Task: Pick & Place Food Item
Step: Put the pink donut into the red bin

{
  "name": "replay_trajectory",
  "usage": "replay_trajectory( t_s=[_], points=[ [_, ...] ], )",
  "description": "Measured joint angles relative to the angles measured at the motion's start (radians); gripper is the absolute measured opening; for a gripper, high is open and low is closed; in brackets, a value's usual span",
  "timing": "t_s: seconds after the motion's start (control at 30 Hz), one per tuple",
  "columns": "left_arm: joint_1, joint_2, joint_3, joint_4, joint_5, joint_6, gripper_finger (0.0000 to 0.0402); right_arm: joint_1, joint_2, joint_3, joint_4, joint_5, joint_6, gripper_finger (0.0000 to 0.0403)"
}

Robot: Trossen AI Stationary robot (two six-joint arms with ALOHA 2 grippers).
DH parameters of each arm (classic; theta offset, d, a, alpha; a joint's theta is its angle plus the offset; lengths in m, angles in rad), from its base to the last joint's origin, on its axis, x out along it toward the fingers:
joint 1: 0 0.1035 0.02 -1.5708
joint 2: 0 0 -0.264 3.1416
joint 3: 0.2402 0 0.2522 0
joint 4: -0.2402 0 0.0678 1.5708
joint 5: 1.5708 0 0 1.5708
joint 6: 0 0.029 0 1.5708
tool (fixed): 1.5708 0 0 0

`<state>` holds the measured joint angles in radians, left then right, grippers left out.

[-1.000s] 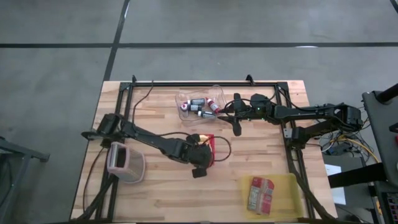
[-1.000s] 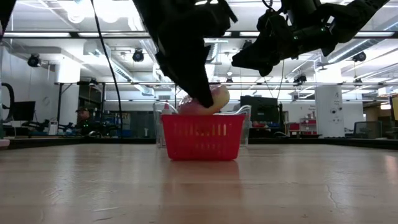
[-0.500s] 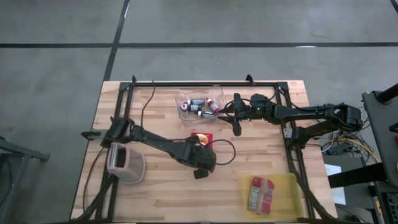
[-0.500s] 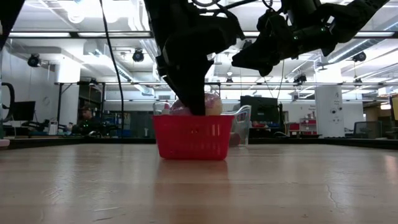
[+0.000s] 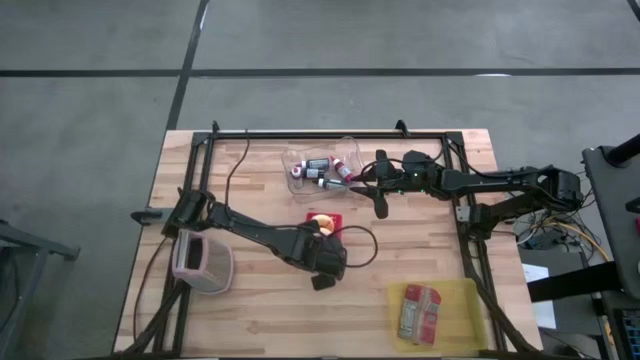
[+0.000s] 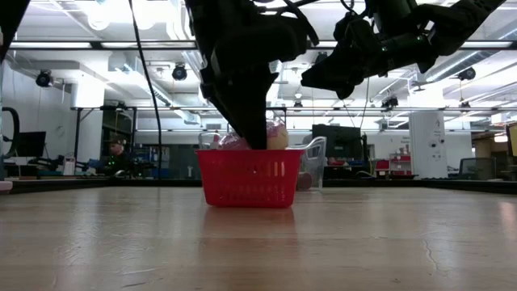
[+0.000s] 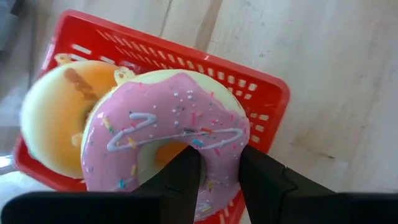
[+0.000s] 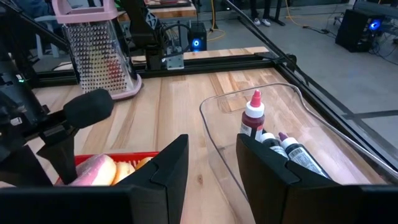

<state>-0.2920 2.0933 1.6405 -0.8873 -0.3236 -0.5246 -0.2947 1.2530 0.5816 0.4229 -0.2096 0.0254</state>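
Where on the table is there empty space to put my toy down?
Bare wood lies between the grater and the yellow tray, and above the grater on that side. It's crowded mid-table: red basket, left claw gripping a pink donut, clear bin, right claw.

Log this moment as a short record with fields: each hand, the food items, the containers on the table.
left hand: over the red basket, fingers closed on the rim of the pink-frosted donut
right hand: empty, open, above the table beside the clear tub
second donut: orange-yellow with brown markings, in the red basket under the pink one
clear tub contents: small bottles
yellow tray: holds a packaged item
grater: near the table's left edge
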Motion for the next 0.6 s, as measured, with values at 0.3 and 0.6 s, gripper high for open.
replay_trajectory(
  t_s=[0.3, 0.6],
  points=[
    [0.002, 0.000, -0.010, 0.025, 0.015, 0.023, 0.0106, 0.000, 0.000, 0.000, 0.000, 0.000, 0.000, 0.0130],
    [0.006, 0.000, -0.027, 0.017, 0.108, 0.052, 0.0106, 0.000, 0.000, 0.000, 0.000, 0.000, 0.000, 0.0130]
  ],
)
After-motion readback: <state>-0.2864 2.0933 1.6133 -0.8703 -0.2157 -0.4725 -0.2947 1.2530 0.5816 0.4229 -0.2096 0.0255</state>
